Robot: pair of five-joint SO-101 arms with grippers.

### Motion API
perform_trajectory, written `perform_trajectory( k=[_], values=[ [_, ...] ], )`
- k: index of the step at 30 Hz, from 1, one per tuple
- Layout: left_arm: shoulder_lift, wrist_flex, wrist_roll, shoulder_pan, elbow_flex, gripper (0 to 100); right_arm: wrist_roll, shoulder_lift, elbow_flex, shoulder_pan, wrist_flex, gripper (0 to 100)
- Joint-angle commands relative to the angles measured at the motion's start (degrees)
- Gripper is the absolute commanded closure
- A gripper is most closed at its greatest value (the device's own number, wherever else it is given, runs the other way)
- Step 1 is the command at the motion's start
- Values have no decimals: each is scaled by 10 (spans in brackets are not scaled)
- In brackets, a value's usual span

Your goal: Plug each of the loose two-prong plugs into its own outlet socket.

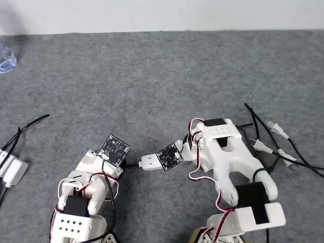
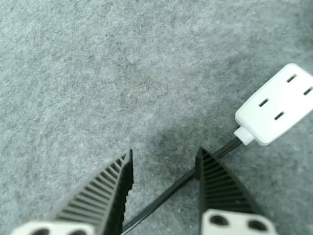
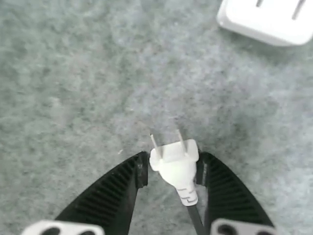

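Though near the outlet (image 3: pixel 266 19), white plug (image 3: pixel 174 161) between right jaws

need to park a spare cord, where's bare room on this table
Bare: the mat's far middle, beyond the outlet. Crowded: the near side around the outlet, plugs at right, cables at left edge.

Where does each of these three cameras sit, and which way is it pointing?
High view: fixed above the table, looking down; it shows both arms, the left arm and right arm, with the white outlet block between them.
Left wrist view: on the left arm's wrist, looking along the open left gripper, which straddles a black cable, towards the block.
Right wrist view: on the right arm's wrist, looking along the right gripper, closing on a white plug.
Shared: all three show the outlet block.
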Motion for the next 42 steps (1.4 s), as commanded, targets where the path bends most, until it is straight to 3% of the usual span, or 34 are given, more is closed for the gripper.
perform_trajectory(
  k=[1,6,10,13,19,22,33,39,42],
  values=[
    [-5,-16,-4,4,-1,804,9,5,4,0,-30,825],
    [-5,-16,-4,4,-1,804,7,29,-4,5,-66,998],
    [-5,-16,-4,4,-1,804,-44,28,-11,3,-70,988],
    [-5,-16,-4,4,-1,804,-120,17,-23,-13,-66,990],
    [-5,-16,-4,4,-1,804,-341,-29,-26,-41,-66,991],
    [-5,-16,-4,4,-1,804,-399,-30,-29,-35,-84,991],
    [-5,-16,-4,4,-1,804,-414,12,-26,-29,-117,980],
    [-5,-16,-4,4,-1,804,-413,8,-26,-26,-119,798],
    [-5,-16,-4,4,-1,804,-413,8,-29,-29,-123,790]
  ],
)
